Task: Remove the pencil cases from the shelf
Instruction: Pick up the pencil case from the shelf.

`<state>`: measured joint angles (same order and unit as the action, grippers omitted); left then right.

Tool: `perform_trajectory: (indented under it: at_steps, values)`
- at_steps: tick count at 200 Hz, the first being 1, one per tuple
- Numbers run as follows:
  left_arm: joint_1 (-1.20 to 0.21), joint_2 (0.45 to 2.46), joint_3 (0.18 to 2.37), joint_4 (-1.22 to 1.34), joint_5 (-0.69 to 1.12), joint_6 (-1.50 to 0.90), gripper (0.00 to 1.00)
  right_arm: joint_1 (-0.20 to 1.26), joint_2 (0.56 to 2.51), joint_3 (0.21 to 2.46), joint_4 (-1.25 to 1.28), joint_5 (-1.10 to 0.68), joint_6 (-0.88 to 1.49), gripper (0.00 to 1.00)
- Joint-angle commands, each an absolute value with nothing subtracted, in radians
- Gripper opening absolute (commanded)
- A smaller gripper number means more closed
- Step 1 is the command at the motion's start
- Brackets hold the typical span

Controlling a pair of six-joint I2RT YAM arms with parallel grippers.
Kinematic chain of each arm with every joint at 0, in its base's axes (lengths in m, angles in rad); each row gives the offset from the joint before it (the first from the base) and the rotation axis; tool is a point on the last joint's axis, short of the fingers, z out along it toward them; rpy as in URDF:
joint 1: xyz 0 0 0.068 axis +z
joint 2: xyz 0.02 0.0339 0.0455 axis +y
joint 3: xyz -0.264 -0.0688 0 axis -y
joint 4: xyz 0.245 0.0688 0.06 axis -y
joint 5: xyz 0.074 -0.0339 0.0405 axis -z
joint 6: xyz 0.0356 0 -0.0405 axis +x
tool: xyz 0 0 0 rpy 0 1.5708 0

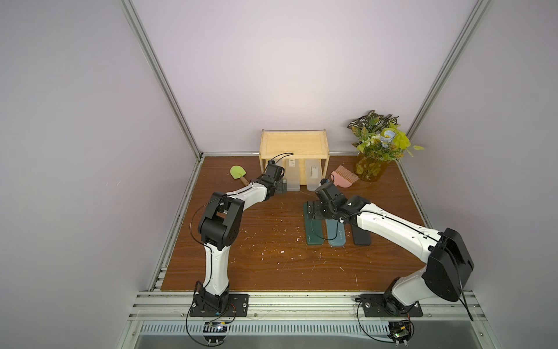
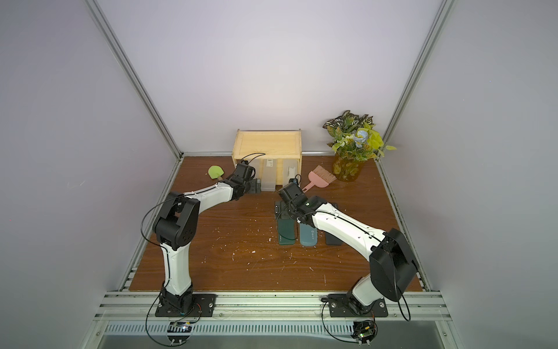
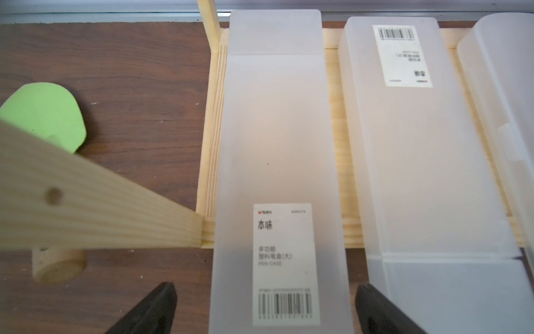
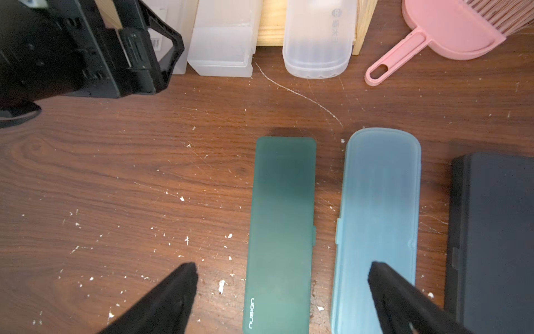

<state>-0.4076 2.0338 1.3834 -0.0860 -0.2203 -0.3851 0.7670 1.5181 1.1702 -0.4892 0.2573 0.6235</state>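
Left gripper [image 3: 265, 289], jaws released, is straddling the left frosted pencil case [image 3: 277, 144] at its near end. Likely light, rigid, slick: pinch its long sides. Right gripper [image 4: 283, 269] is hovering, jaws released.

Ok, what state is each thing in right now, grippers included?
shelf: upright, top tier bare.
front-labelled frosted case: on the lower tier, closed.
back-labelled frosted case: same tier, closed.
rounded frosted case: same tier, closed.
dark green case: flat on the table, closed.
teal case: on the table, closed.
black case: on the table, closed.
left gripper: open, straddling the front-labelled frosted case.
right gripper: open, above the dark green case.
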Motion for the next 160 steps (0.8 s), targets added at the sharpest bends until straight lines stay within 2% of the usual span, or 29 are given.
perform_trajectory:
  at_steps: [1,85,129,148,160]
  values:
    - [-0.392,2.057,1.405,-0.106,-0.21,-0.387,0.92,0.759,1.501,1.174,-0.477,0.267,0.605,0.99]
    - [-0.39,2.069,1.409,-0.115,-0.199,-0.396,0.83,0.751,1.503,1.175,-0.479,0.26,0.596,0.99]
    - [-0.389,2.064,1.398,-0.121,-0.198,-0.402,0.67,0.751,1.508,1.178,-0.477,0.254,0.592,0.99]
    - [-0.39,2.06,1.397,-0.128,-0.202,-0.406,0.53,0.751,1.508,1.179,-0.476,0.252,0.589,0.99]
    - [-0.39,2.051,1.391,-0.131,-0.207,-0.409,0.52,0.751,1.505,1.178,-0.475,0.252,0.587,0.99]
